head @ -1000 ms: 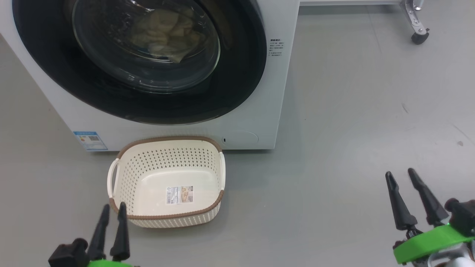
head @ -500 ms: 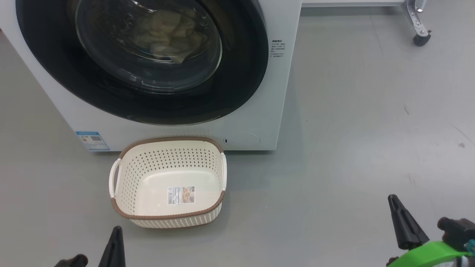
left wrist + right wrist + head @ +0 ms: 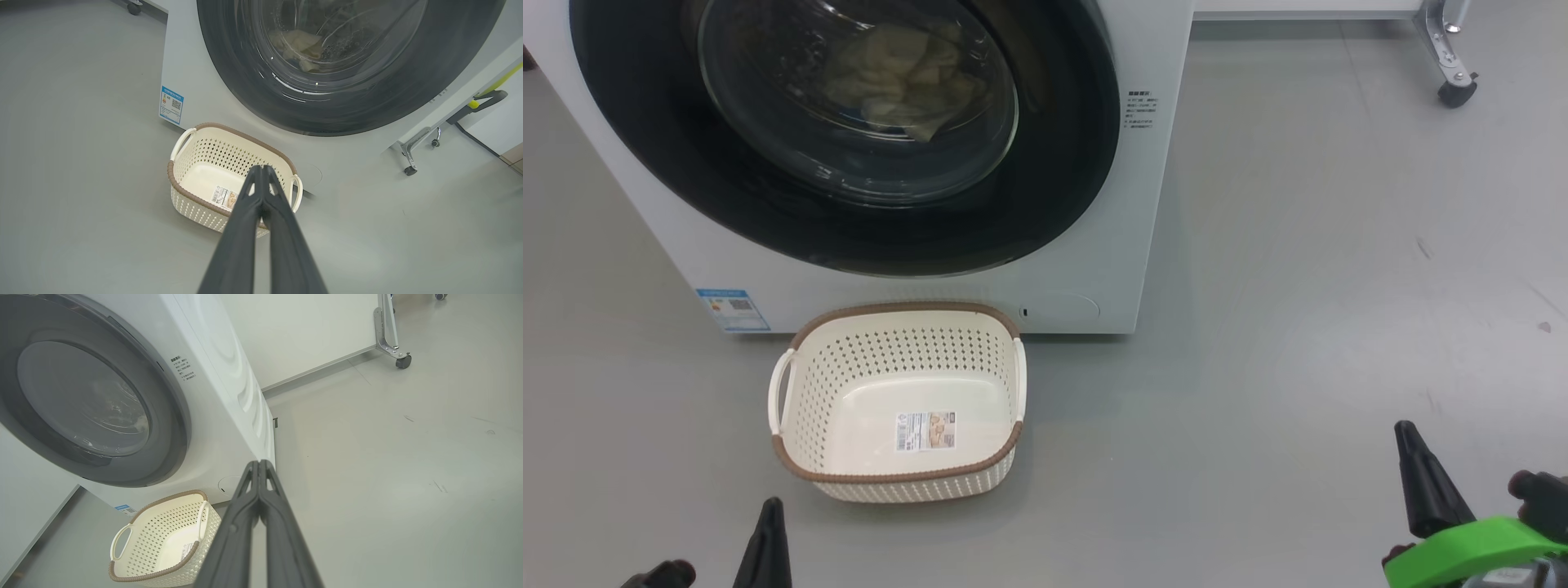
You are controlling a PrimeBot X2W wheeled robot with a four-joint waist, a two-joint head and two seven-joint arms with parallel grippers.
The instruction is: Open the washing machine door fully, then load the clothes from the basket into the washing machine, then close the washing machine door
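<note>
The washing machine (image 3: pixel 1094 269) stands with its door (image 3: pixel 1054 163) flush against the front. Pale clothes (image 3: pixel 898 73) lie behind the glass inside the drum; the left wrist view shows them too (image 3: pixel 300 45). On the floor before the machine, the cream basket (image 3: pixel 898 475) holds nothing but its label sticker. My left gripper (image 3: pixel 769 510) is shut and empty at the bottom left, just short of the basket's near rim. My right gripper (image 3: pixel 1406 433) is shut and empty over bare floor at the lower right. Each wrist view shows that gripper's fingers pressed together: left (image 3: pixel 261 169), right (image 3: pixel 258 463).
A metal frame leg on a caster (image 3: pixel 1454 82) stands at the far right behind the machine. A blue label sticker (image 3: pixel 731 309) sits low on the machine's front. Open grey floor (image 3: pixel 1298 327) stretches to the right of the machine and basket.
Both grippers have gone from open to shut and drawn back toward the picture's bottom edge. The camera has shifted slightly. Door, clothes and basket are unchanged.
</note>
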